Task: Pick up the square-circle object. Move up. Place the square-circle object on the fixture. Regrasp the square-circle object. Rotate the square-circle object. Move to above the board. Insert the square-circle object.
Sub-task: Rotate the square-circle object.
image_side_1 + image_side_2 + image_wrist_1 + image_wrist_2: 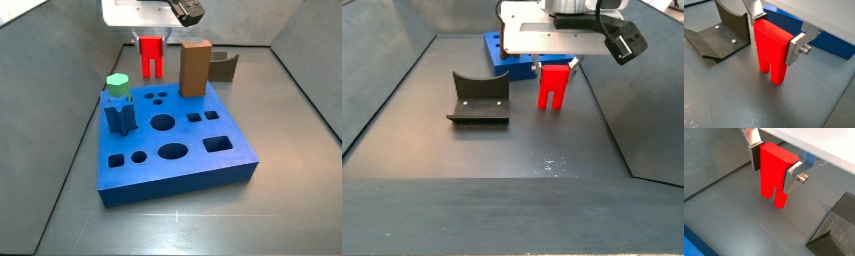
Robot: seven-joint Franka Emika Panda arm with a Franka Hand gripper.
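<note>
The square-circle object (771, 50) is a bright red block ending in two prongs. It stands upright, prongs down, on the grey floor in both wrist views and both side views (774, 170) (151, 56) (553, 86). My gripper (777, 31) is shut on its upper end, a silver finger (753, 150) flat against each side. The fixture (721, 35) stands on the floor close beside the block, also visible in a side view (478, 98). The blue board (167, 135) lies just past the block, with round, square and oval holes in its top.
A tall brown block (195, 68) stands at the board's far edge. A green-topped peg (119, 88) stands in the board's left side. Grey walls (396, 80) enclose the floor on both sides.
</note>
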